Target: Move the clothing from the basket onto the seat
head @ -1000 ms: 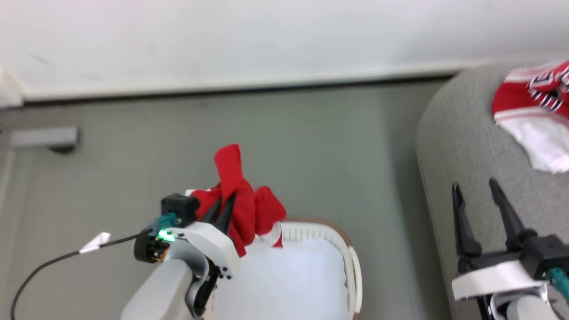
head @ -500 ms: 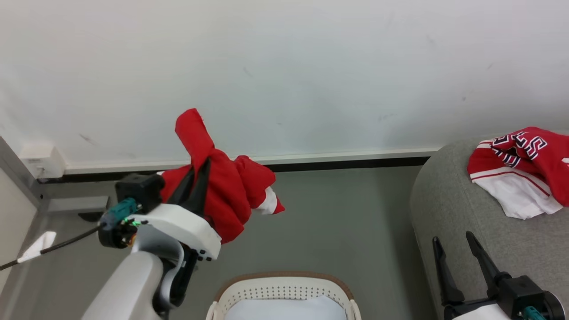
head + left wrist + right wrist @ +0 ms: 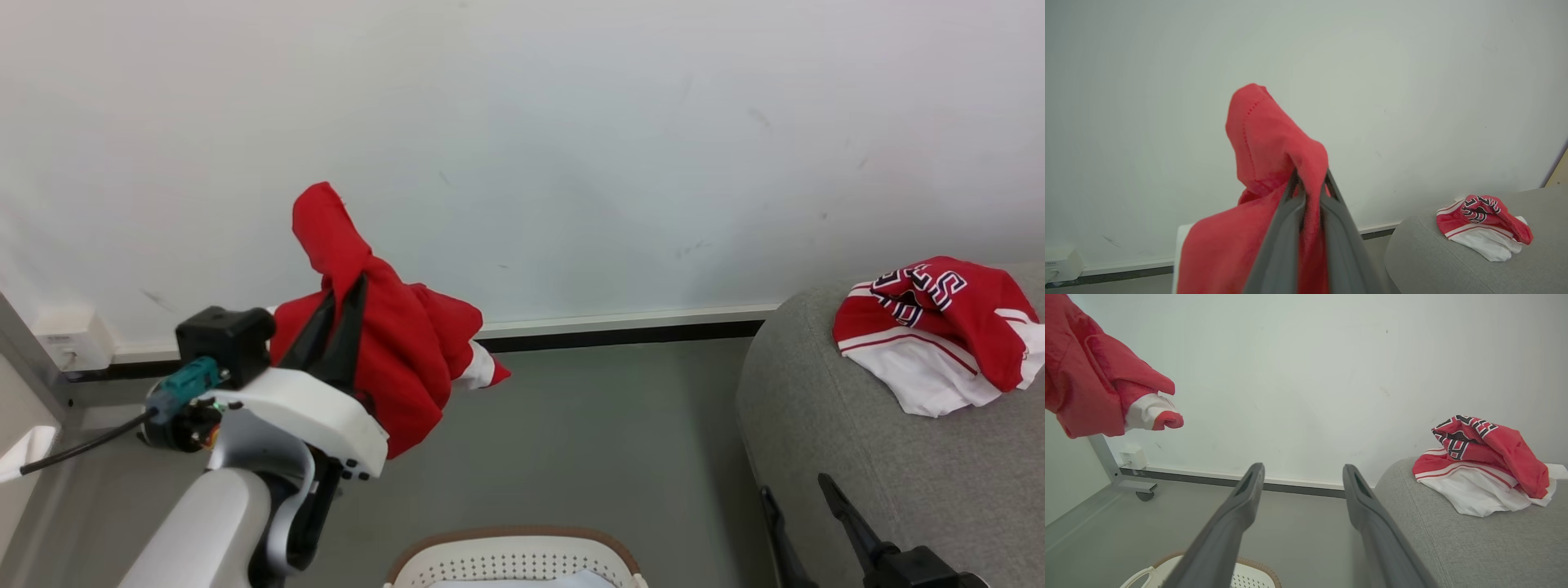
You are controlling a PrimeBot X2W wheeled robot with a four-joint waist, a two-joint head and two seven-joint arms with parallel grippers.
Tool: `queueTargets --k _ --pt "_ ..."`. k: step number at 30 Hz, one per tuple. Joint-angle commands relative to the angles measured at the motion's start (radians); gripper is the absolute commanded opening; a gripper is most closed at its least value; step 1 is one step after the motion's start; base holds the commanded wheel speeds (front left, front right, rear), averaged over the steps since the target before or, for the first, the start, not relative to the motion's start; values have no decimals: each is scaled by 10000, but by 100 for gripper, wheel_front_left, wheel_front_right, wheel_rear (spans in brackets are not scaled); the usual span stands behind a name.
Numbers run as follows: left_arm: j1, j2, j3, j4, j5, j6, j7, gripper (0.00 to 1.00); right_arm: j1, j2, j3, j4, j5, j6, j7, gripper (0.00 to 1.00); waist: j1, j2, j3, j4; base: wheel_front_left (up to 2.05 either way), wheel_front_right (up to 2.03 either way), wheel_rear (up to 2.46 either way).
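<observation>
My left gripper (image 3: 347, 298) is shut on a bunched red garment (image 3: 384, 343) and holds it high in the air, left of and above the basket (image 3: 514, 551). The same clothing (image 3: 1274, 163) drapes over both closed fingers in the left wrist view and hangs at the upper left (image 3: 1090, 375) of the right wrist view. A second red-and-white garment (image 3: 931, 331) with black-and-white lettering lies on the grey seat (image 3: 857, 457) at the right. My right gripper (image 3: 1302, 475) stands open and empty beside the seat's left edge; its fingers (image 3: 845, 514) show at the bottom right.
A white wall with a pale skirting board (image 3: 620, 322) runs behind the grey floor (image 3: 588, 441). At the far left stand a wall socket box (image 3: 69, 343) and a grey frame on a castor (image 3: 1143, 494). A black cable (image 3: 73, 449) trails from my left wrist.
The head camera has tilted up, so the basket has slid to the bottom edge. My left gripper has lifted the red garment clear of the basket. The right gripper has stayed open.
</observation>
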Motion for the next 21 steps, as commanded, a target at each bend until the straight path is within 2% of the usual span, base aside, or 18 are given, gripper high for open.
queueTargets --k 1,6,10,16,21 --pt "187 107 15 -130 71 58 55 0 109 -26 107 3 54 -22 -23 100 1 -1 -5 -43 0 0 0" --pt "299 110 -73 -364 88 157 110 0 -18 -22 652 -128 248 -22 -23 100 1 -1 20 -74 0 0 0" --pt "285 106 -151 -486 100 137 170 0 -412 -21 1963 -144 590 -22 -23 100 1 -1 63 -59 0 0 0" --pt "267 2 -324 -634 85 102 204 0 -1613 -607 4207 -71 1487 -22 24 100 1 -1 114 20 0 0 0" --pt "203 -86 -493 -666 94 47 226 0 -2941 -885 5485 157 2162 -22 94 100 1 -1 156 109 0 0 0"
